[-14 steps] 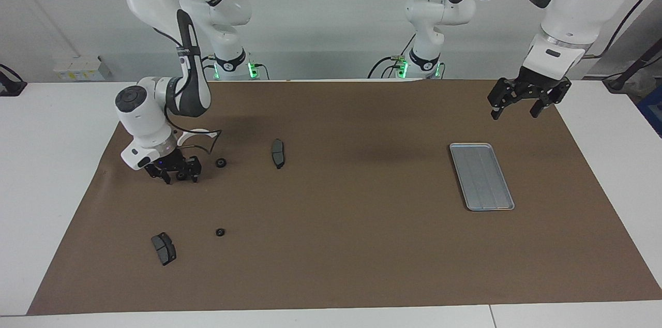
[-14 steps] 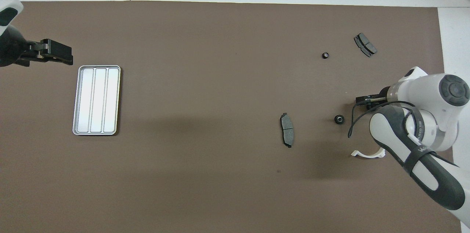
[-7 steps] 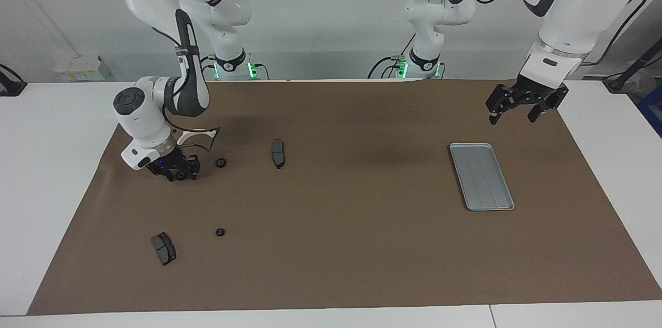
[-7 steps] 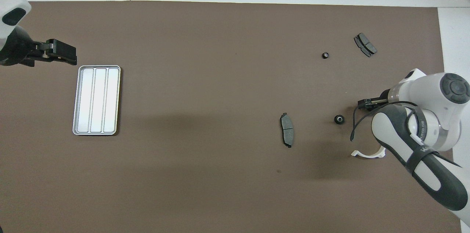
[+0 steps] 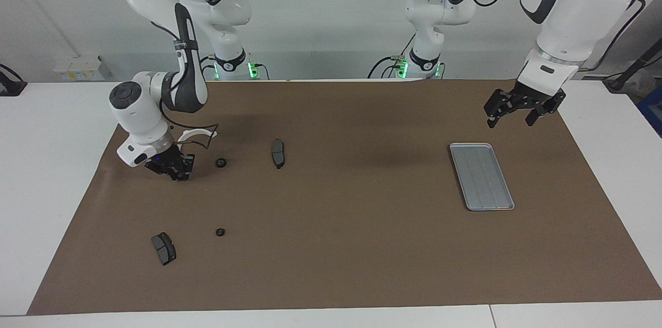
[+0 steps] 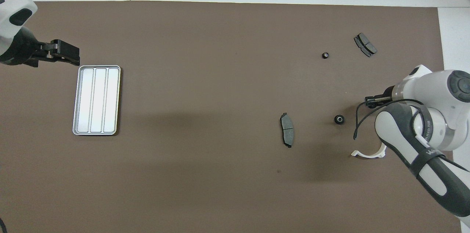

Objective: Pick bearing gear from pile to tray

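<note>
The pile lies scattered at the right arm's end of the mat. It has two loose black gears (image 5: 221, 163) (image 5: 220, 232), two dark brake pads (image 5: 278, 153) (image 5: 164, 249) and a white curved bracket (image 5: 196, 135). My right gripper (image 5: 177, 173) is low over the mat beside the nearer gear (image 6: 339, 119), shut on a third black gear. In the overhead view only its tip (image 6: 370, 99) shows. The silver tray (image 5: 481, 176) (image 6: 97, 100) lies empty at the left arm's end. My left gripper (image 5: 509, 110) (image 6: 62, 52) is open and empty, in the air by the tray's corner.
A brown mat (image 5: 362, 245) covers most of the white table. The right arm's forearm hangs over the bracket (image 6: 367, 154). The farther gear (image 6: 325, 55) and farther pad (image 6: 365, 45) lie close together. The other pad (image 6: 287, 134) lies toward the table's middle.
My right gripper has closed around the gear that lay between its fingers, turned and risen a little. My left gripper has drifted slightly toward the tray.
</note>
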Controlling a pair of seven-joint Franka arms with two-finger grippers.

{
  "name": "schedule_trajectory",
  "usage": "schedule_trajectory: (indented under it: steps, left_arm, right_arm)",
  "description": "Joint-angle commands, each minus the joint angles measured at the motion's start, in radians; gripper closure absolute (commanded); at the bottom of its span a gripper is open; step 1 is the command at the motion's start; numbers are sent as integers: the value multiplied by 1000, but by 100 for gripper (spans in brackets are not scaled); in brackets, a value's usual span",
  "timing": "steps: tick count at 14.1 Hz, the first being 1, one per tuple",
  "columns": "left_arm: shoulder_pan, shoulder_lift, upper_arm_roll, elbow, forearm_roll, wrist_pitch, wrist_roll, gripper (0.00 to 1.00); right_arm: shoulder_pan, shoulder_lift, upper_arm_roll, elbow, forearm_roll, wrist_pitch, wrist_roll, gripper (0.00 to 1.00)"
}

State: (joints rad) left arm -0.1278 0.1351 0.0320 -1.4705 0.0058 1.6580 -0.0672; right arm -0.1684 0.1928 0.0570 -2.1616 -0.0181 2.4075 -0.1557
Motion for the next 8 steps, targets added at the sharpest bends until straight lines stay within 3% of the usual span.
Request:
schedule_trajectory:
  steps: [1,8]
  left_arm:
    - [-9,-3,6,-4,-9,8,-8,0]
    - [-10,11,6,-1,-10,9,-9,0]
  right_arm:
    - [73,-32,6,40,24,-82,101,100]
    - [352,8,6,97,23,-28,640,100]
